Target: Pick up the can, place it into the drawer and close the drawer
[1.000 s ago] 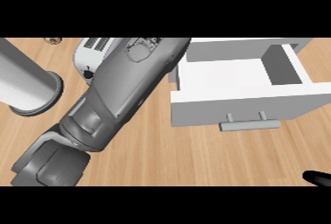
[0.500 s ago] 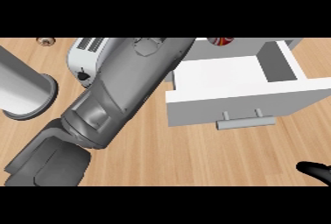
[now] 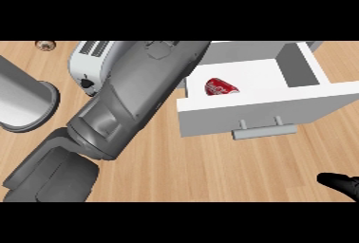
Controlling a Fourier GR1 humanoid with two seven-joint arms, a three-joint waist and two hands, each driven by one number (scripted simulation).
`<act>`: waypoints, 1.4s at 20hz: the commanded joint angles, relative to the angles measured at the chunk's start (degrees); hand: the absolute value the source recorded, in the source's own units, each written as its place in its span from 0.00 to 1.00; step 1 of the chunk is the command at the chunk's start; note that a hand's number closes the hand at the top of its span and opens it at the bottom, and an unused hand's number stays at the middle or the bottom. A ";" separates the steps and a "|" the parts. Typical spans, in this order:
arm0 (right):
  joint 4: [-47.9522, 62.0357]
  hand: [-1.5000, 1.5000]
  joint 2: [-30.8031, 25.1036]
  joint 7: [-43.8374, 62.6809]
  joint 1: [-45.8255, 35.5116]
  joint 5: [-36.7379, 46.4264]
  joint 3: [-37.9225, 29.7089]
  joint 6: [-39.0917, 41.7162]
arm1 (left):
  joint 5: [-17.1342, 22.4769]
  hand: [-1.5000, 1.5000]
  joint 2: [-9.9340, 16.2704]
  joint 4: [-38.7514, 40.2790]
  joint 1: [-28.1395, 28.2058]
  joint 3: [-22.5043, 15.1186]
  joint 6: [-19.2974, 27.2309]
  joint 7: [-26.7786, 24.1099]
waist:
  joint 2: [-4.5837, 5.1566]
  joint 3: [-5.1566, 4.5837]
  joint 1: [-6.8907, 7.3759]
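Head view: the white box-shaped drawer (image 3: 280, 111) is standing open on the wooden worktop (image 3: 210, 166), and the red metal can (image 3: 222, 88) is lying inside it at its left side. A grey forearm (image 3: 133, 95) is covering the drawer's left edge and hiding its hand. The right hand (image 3: 341, 183) is showing only as a black tip at the lower right corner; whether it is spread or curled cannot be told.

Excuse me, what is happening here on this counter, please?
A red can lies inside the open white drawer. The robot's left forearm stretches across the counter toward the drawer; its robot hand is out of sight. The right robot hand shows only at the lower right edge. The drawer handle is untouched, so closing remains.
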 commanded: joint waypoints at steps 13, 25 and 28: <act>11.07 0.00 -7.99 -10.02 -8.72 26.86 12.72 0.93 | 7.73 0.00 -0.01 0.06 -2.22 1.71 0.52 -2.95 | 0.00 -0.07 2.70; 35.86 0.00 -5.22 -17.77 -14.95 48.35 23.65 -9.90 | 5.24 0.00 0.65 2.57 -2.41 1.70 -1.71 -4.93 | -0.69 -0.12 5.72; 44.72 0.00 -4.86 -19.98 -20.14 51.12 23.80 -12.42 | 5.68 0.00 1.60 2.58 -1.06 2.86 -3.45 -5.49 | -0.61 -0.11 6.10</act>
